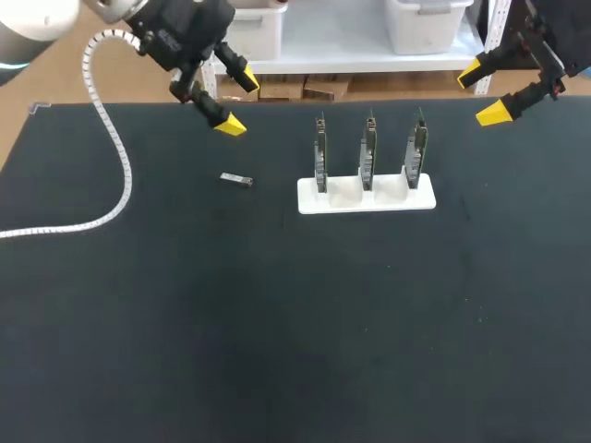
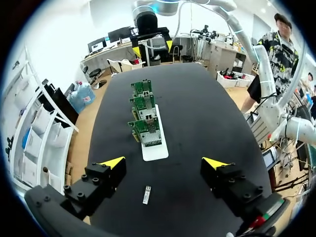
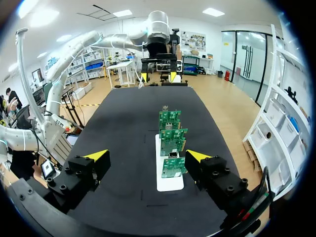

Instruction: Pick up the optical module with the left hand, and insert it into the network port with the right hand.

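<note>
Black table (image 1: 277, 323). Module (image 1: 236, 180) flat, near white stand (image 1: 366, 203) with three upright boards (image 1: 368, 157). Left gripper (image 1: 238, 101), right gripper (image 1: 483, 94): spread wide, empty.

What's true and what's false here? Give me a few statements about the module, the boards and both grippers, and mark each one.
1. The module lies loose on the table. True.
2. The left gripper is shut on the module. False: it is open and apart from the module.
3. Three boards stand upright in the white stand. True.
4. The module is plugged into a board. False: it lies on the table beside the stand, touching no board.
5. The right gripper holds a board. False: it is open and empty.
</note>
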